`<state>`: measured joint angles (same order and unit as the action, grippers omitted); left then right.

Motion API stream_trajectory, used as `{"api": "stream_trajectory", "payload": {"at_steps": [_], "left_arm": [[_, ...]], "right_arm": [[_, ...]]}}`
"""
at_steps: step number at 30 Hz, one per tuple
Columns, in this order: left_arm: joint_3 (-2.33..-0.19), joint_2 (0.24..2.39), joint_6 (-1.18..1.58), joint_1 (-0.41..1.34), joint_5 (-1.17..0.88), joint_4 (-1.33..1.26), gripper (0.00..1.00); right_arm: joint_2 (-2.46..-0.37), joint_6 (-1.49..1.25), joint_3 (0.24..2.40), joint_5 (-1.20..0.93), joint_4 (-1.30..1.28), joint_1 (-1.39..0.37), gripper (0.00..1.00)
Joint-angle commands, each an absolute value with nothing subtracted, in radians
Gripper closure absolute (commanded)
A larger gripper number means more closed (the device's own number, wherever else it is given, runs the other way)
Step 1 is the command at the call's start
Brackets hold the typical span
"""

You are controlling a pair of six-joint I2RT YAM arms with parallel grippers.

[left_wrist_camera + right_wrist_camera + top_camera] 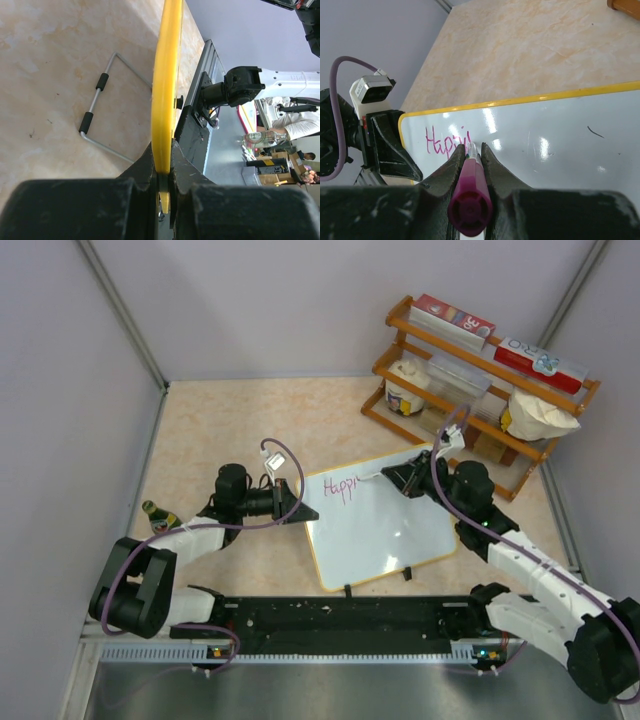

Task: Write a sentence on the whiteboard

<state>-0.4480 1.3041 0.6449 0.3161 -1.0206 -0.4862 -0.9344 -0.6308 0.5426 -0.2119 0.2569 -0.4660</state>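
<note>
The whiteboard (390,530), glossy white with a thin yellow frame, stands tilted up off the table. Pink letters reading "Happ" (340,487) run along its far left part. My left gripper (300,512) is shut on the board's left edge; in the left wrist view the yellow frame (167,75) runs straight between its jaws (162,150). My right gripper (395,478) is shut on a magenta marker (470,195). The marker's tip rests on the whiteboard (545,130) just after the last pink letters (445,142).
A wooden rack (480,390) with boxes, a tub and bags stands at the back right. A small bottle (160,515) lies by the left arm. A bent wire stand (100,110) lies on the table under the board's edge. A black rail (340,615) lines the near edge.
</note>
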Motion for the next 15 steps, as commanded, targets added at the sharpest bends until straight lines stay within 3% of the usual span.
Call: {"api": "stream_trajectory", "payload": {"at_steps": [1,15], "left_arm": [[-0.422,1.308,0.581,0.327,-0.999,-0.468,1.00],[-0.423,1.304,0.583,0.327,-1.000,-0.465,1.00]], "right_arm": [[-0.916,-0.584,0.520,-0.212,0.221,-0.454,1.00],[-0.905,-0.587,0.505,-0.218,0.225,-0.454,1.00]]}}
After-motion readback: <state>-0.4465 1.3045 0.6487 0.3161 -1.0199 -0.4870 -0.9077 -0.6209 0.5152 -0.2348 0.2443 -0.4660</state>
